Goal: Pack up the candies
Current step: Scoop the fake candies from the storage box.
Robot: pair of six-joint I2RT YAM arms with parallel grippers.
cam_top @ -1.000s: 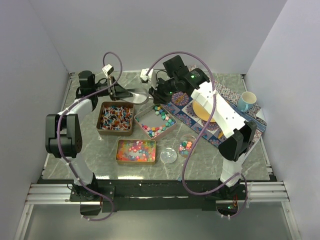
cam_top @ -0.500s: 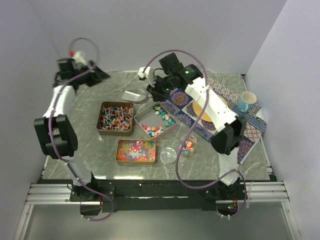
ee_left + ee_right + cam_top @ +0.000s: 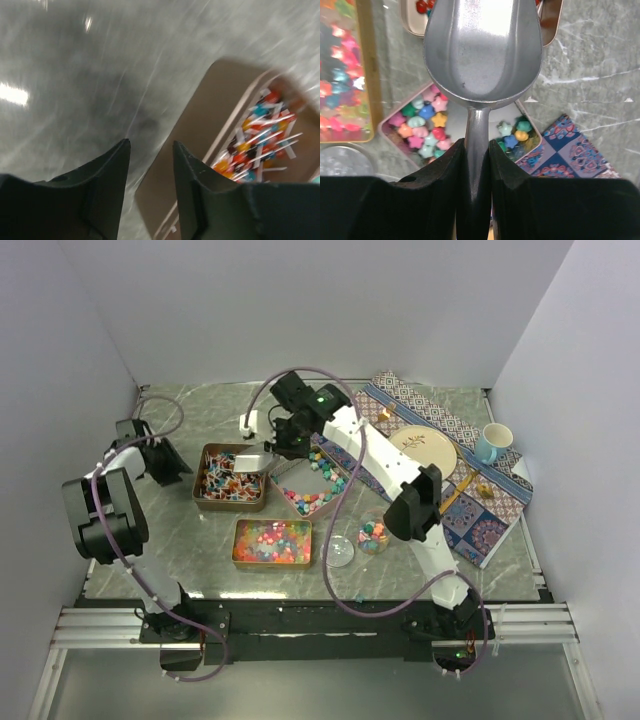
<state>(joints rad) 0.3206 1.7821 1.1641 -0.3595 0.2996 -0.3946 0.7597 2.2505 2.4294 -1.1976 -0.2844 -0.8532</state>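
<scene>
While our right gripper [image 3: 477, 152] is pinching the scoop [image 3: 255, 461] and our left gripper [image 3: 150, 155] is hanging part-open, empty, we are planning a shallow dip into the candies [image 3: 303, 500] at its four o'clock.

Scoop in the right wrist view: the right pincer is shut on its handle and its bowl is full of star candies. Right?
Not quite: the right pincer is shut on the handle, but the right wrist view shows the scoop bowl empty; the star candies lie below it.
</scene>
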